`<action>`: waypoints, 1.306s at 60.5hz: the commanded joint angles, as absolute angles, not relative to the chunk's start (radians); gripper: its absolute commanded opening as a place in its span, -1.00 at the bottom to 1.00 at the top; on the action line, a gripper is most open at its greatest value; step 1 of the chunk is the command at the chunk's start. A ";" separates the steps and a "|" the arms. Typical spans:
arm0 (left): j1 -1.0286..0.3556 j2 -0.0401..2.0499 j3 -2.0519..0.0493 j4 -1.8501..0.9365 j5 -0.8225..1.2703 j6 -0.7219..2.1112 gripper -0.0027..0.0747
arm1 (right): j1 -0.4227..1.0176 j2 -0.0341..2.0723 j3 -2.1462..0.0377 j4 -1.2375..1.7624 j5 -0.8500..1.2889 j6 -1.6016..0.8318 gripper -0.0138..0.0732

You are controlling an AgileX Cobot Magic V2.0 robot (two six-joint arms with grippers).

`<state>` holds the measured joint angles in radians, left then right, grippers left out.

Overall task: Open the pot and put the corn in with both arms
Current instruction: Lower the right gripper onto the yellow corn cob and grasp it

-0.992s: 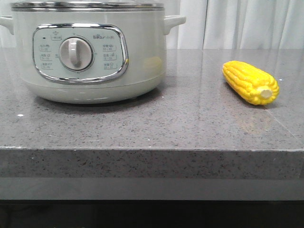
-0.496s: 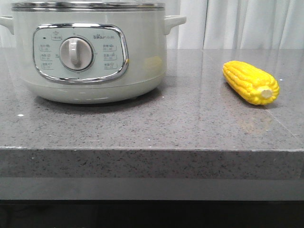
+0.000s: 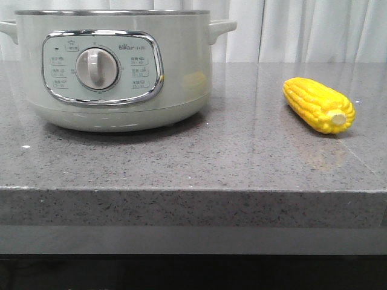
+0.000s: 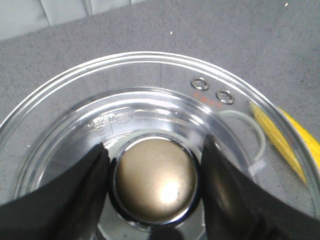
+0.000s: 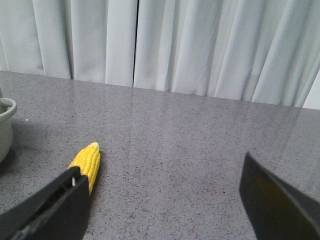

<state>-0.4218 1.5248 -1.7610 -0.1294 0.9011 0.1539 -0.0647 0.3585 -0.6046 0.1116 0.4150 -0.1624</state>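
Observation:
The pale grey-green pot (image 3: 115,66) stands at the left of the counter, its dial facing me. In the left wrist view, my left gripper (image 4: 155,182) is shut on the round metal knob (image 4: 155,175) of the glass, steel-rimmed lid (image 4: 150,75). The lid does not show on the pot in the front view. The yellow corn (image 3: 319,104) lies on the counter to the pot's right, also seen through the lid (image 4: 285,140). My right gripper (image 5: 160,205) is open and empty above the counter, with the corn (image 5: 89,161) just beside one finger. Neither gripper shows in the front view.
The grey speckled counter (image 3: 199,163) ends in a front edge close to the camera. White curtains (image 5: 175,45) hang behind it. The pot's side handle (image 5: 6,112) shows at the edge of the right wrist view.
The lid's steel rim, seen on top of the pot in the earlier front frames, has risen out of the front view. The corn and pot have not moved.

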 commanded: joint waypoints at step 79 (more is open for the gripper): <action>-0.428 0.405 -0.845 -0.169 0.801 0.129 -0.25 | 0.123 1.140 -0.811 0.320 0.301 -0.167 0.75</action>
